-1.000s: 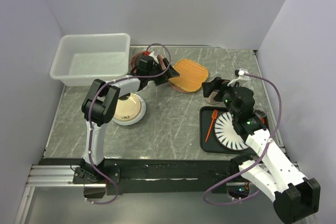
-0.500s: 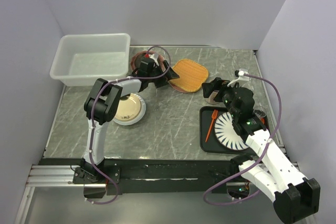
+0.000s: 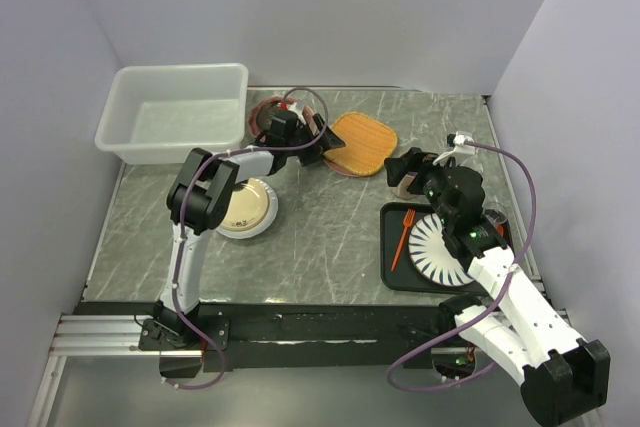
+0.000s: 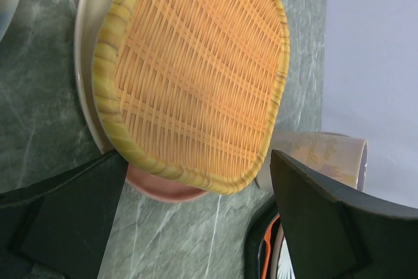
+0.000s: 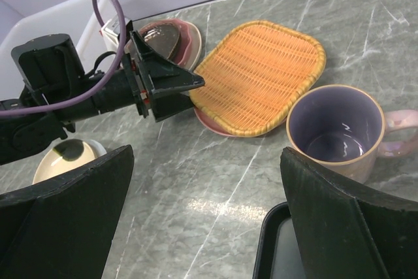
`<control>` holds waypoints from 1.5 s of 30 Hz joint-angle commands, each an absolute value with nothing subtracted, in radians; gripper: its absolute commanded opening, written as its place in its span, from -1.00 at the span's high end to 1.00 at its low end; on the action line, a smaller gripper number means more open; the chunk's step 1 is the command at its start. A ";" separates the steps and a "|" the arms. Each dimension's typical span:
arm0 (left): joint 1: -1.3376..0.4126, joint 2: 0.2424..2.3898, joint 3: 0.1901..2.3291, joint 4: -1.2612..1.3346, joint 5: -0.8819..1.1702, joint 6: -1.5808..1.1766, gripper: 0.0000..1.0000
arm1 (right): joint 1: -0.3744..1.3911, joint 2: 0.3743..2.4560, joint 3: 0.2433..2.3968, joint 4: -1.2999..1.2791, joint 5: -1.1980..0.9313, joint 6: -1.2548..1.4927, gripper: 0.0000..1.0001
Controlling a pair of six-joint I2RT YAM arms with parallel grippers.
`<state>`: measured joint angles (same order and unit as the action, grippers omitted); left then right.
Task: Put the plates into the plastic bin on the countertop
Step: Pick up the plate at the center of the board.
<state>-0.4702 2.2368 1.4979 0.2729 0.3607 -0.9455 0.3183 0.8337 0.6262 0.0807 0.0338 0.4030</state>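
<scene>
L tool (image 3: 322, 143) jaws wide, empty, at edge of orange woven plate (image 3: 362, 142), stacked on pink plate (image 4: 163, 191) on table (image 3: 330, 232); bin (image 3: 150, 152) well apart, far left. Step: reach/grasp. Next prob: close on rim, lift w/o dragging pink one. R tool (image 3: 405, 169) wide, idle.

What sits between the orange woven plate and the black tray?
A pinkish mug with a purple interior, standing upright on the countertop; right wrist view shows it.

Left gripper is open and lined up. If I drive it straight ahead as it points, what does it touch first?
Most likely the near edge of the orange woven plate, straight ahead of the open left gripper. The pink plate lies just under that edge, and height is hard to judge.
</scene>
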 commanded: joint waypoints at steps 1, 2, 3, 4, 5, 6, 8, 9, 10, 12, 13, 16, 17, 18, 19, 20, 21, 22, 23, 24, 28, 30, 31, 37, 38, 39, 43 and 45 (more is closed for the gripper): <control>-0.482 2.270 1.558 0.279 0.357 -0.948 -0.91 | 0.325 0.833 0.623 0.106 0.038 0.399 -1.00; -0.483 2.272 1.560 0.281 0.356 -0.948 -0.91 | 0.324 0.833 0.621 0.106 0.038 0.397 -1.00; -0.485 2.275 1.562 0.281 0.353 -0.951 -0.90 | 0.324 0.833 0.623 0.106 0.040 0.399 -1.00; -0.488 2.279 1.563 0.275 0.347 -0.950 -0.90 | 0.324 0.834 0.621 0.106 0.040 0.397 -1.00; -0.491 2.281 1.565 0.270 0.336 -0.950 -0.88 | 0.324 0.834 0.623 0.106 0.038 0.399 -1.00; -0.492 2.283 1.566 0.264 0.328 -0.948 -0.87 | 0.325 0.834 0.621 0.107 0.037 0.400 -1.00; -0.495 2.287 1.568 0.247 0.304 -0.953 -0.82 | 0.324 0.834 0.621 0.107 0.037 0.402 -1.00; -0.495 2.287 1.566 0.242 0.298 -0.957 -0.80 | 0.322 0.834 0.621 0.109 0.035 0.402 -1.00; -0.495 2.289 1.562 0.241 0.290 -0.966 -0.78 | 0.325 0.834 0.621 0.109 0.035 0.400 -1.00; -0.497 2.289 1.543 0.248 0.281 -0.979 -0.69 | 0.324 0.836 0.620 0.109 0.035 0.400 -1.00; -0.499 2.287 1.534 0.259 0.278 -0.995 -0.67 | 0.325 0.836 0.621 0.110 0.034 0.402 -1.00; -0.508 2.286 1.519 0.273 0.250 -1.012 -0.61 | 0.324 0.841 0.620 0.114 0.028 0.400 -1.00; -0.514 2.287 1.520 0.272 0.244 -1.015 -0.59 | 0.324 0.841 0.620 0.114 0.026 0.400 -1.00; -0.517 2.290 1.523 0.275 0.233 -1.019 -0.58 | 0.324 0.842 0.621 0.114 0.029 0.402 -1.00; -0.522 2.296 1.526 0.275 0.227 -1.025 -0.58 | 0.325 0.844 0.620 0.114 0.028 0.402 -1.00; -0.528 2.301 1.529 0.272 0.224 -1.026 -0.57 | 0.324 0.845 0.620 0.115 0.026 0.402 -1.00; -0.531 2.304 1.537 0.267 0.219 -1.029 -0.56 | 0.325 0.847 0.621 0.115 0.028 0.403 -1.00; -0.534 2.312 1.539 0.264 0.206 -1.034 -0.55 | 0.324 0.848 0.621 0.117 0.025 0.403 -1.00; -0.540 2.313 1.540 0.258 0.199 -1.037 -0.53 | 0.324 0.850 0.621 0.117 0.023 0.405 -1.00; -0.541 2.315 1.537 0.262 0.192 -1.043 -0.51 | 0.324 0.848 0.620 0.118 0.021 0.406 -1.00; -0.552 2.325 1.525 0.267 0.167 -1.061 -0.45 | 0.325 0.856 0.618 0.124 0.015 0.408 -1.00; -0.558 2.327 1.514 0.273 0.158 -1.068 -0.42 | 0.324 0.859 0.620 0.124 0.012 0.410 -1.00; -0.558 2.329 1.508 0.293 0.160 -1.078 -0.41 | 0.324 0.861 0.621 0.124 0.011 0.408 -1.00; -0.563 2.338 1.482 0.325 0.155 -1.106 -0.30 | 0.325 0.862 0.618 0.129 0.006 0.410 -1.00; -0.563 2.339 1.480 0.325 0.155 -1.106 -0.30 | 0.324 0.862 0.618 0.129 0.006 0.410 -1.00; -0.563 2.339 1.477 0.325 0.150 -1.106 -0.30 | 0.324 0.862 0.618 0.129 0.008 0.410 -1.00; -0.563 2.339 1.471 0.328 0.144 -1.109 -0.27 | 0.325 0.865 0.617 0.130 0.005 0.411 -1.00; -0.563 2.341 1.473 0.330 0.150 -1.111 -0.08 | 0.325 0.864 0.617 0.132 0.003 0.411 -1.00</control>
<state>-0.5415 2.3020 1.4986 0.3714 0.1513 -1.1114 0.3183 0.8661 0.6205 0.0864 0.0086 0.4042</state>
